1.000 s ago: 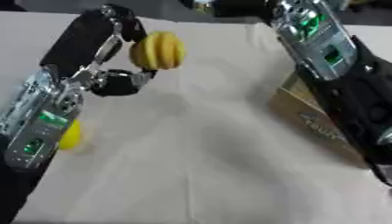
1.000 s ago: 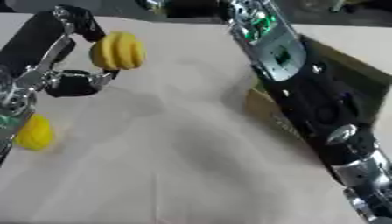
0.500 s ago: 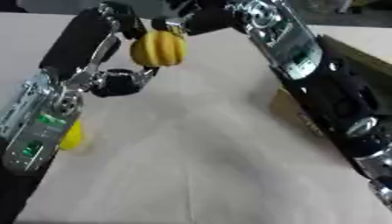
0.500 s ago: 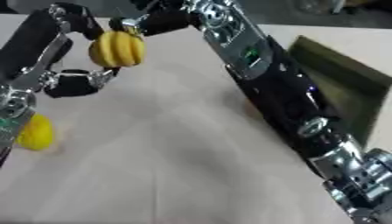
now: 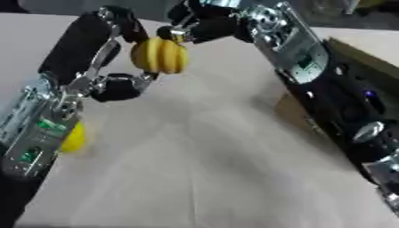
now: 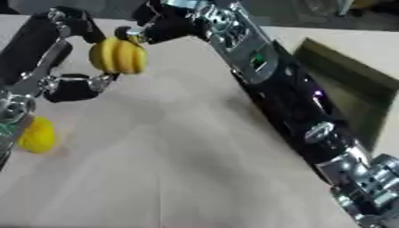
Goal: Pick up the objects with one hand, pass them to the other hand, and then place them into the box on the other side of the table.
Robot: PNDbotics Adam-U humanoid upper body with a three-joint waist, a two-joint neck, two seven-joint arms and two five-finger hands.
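the left hand held a ribbed yellow object pinched between its fingers and thumb, raised above the table. the right hand touched the object's top, fingers curled. the box sat at the right.

head stereo pair, looking down, table shared

Bare cream cloth-covered surface is seen below the fingers; an olive-brown cardboard box stands rightward.

Box right; small object far left.
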